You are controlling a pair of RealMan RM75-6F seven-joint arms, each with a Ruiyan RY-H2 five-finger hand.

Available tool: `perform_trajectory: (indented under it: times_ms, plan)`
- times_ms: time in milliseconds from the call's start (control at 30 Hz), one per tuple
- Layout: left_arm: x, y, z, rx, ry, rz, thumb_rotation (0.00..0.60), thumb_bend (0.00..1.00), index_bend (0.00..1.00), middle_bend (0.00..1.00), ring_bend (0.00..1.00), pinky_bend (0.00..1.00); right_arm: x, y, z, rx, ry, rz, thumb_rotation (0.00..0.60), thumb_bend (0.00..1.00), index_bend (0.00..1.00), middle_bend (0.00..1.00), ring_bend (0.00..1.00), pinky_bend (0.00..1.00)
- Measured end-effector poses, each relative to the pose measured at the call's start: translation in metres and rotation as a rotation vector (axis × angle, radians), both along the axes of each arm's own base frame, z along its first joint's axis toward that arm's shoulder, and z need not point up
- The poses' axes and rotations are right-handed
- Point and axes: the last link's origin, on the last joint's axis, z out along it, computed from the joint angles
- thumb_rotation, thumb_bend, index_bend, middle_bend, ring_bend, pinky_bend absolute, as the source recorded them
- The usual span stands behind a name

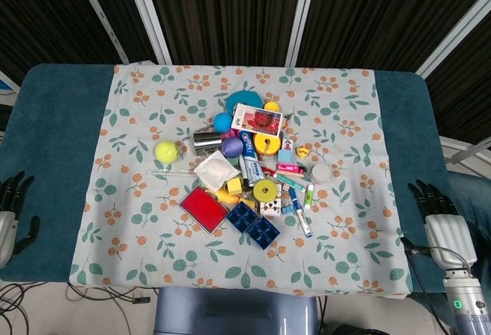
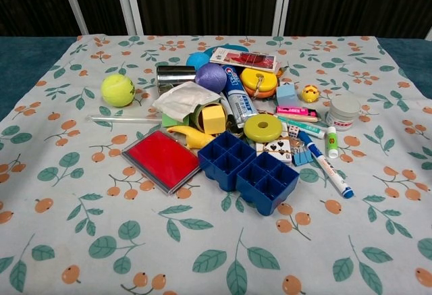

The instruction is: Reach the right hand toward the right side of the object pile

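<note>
Two hands show in the head view, and the right hand [image 1: 443, 214] is the nearer one to where the reach must end: it rests at the right edge of the table, off the floral cloth [image 1: 345, 113], fingers extended and apart with nothing in them. The object pile [image 1: 253, 162] sits in the middle of that cloth, so from the right hand it lies up and to the left, well apart, with only bare printed cloth between. The pile's right side is marked by a white jar [image 1: 321, 172], a green-capped white tube [image 1: 309, 196] and a blue-capped marker [image 1: 302, 220], the marker lying aslant with its long axis running from the pile's middle out toward the near right; in the chest view these are the jar [image 2: 343, 111], the tube [image 2: 331, 142] and the marker [image 2: 327, 165]. Just left of the marker stands a blue compartment tray [image 1: 253, 225], and left of the jar a small yellow duck [image 1: 304, 151]. Nothing stands in the way, though the loose small items on that flank would likely scatter if the fingers came in low. The left hand [image 1: 11, 211] lies at the table's left edge, far from the jar, fingers partly curled and empty, and neither hand shows in the chest view
</note>
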Motion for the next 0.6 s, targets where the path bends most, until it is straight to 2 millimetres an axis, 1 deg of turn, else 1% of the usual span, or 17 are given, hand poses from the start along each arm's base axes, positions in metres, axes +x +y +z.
perform_trajectory:
  times_ms: [133, 233, 333, 467, 600]
  plan:
    - [0.000, 0.000, 0.000, 0.001, -0.004, 0.004, 0.600, 0.51, 0.01, 0.00, 0.00, 0.03, 0.005, -0.020, -0.001, 0.066, -0.012, -0.004, 0.600, 0.13, 0.07, 0.07, 0.08, 0.17]
    - [0.000, 0.000, 0.000, 0.001, -0.011, 0.011, 0.600, 0.51, 0.01, 0.00, 0.00, 0.04, 0.010, -0.041, -0.005, 0.130, -0.023, -0.016, 0.600, 0.13, 0.08, 0.09, 0.08, 0.17]
    - [0.000, 0.000, 0.001, 0.002, -0.017, 0.013, 0.600, 0.51, 0.01, 0.00, 0.00, 0.03, 0.019, -0.067, -0.011, 0.193, -0.034, -0.032, 0.600, 0.13, 0.07, 0.10, 0.08, 0.17]
    - [0.000, 0.001, 0.001, 0.001, -0.018, 0.015, 0.600, 0.51, 0.01, 0.00, 0.00, 0.04, 0.037, -0.105, -0.023, 0.247, -0.049, -0.046, 0.600, 0.13, 0.08, 0.12, 0.09, 0.17]
    - [-0.001, 0.002, 0.001, -0.002, -0.016, 0.018, 0.600, 0.51, 0.01, 0.00, 0.00, 0.04, 0.051, -0.129, -0.040, 0.276, -0.065, -0.057, 0.600, 0.13, 0.12, 0.16, 0.13, 0.17]
